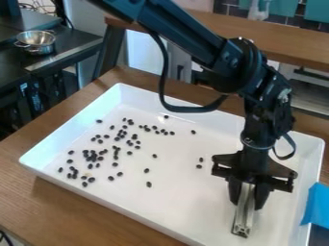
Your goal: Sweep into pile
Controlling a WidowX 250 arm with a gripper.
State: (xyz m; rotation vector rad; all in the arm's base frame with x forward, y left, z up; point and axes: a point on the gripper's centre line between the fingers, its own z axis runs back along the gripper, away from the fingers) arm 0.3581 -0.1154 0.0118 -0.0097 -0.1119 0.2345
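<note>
Small black pieces (93,156) lie scattered across the left and middle of the white tray (74,127), inside its raised walls. Toward the right, the fingers (261,194) pinch a metal bar (244,216); something blue (316,204) shows by the right wall.

At the upper left, a shiny metal pot (38,47) with side handles is set on a dark counter (74,41), and loose cables (38,6) are seen behind it. The brown wooden tabletop (70,206) is spread across the foreground, with a black cord (6,237) glimpsed at its lower left corner. At the right edge, a bright blue object (315,205) is partly cut off. Along the back, a wooden ledge (276,41) is backed by dark tiles (225,8), teal panels (318,10) and a whitish item (259,10) that cannot be made out clearly.
</note>
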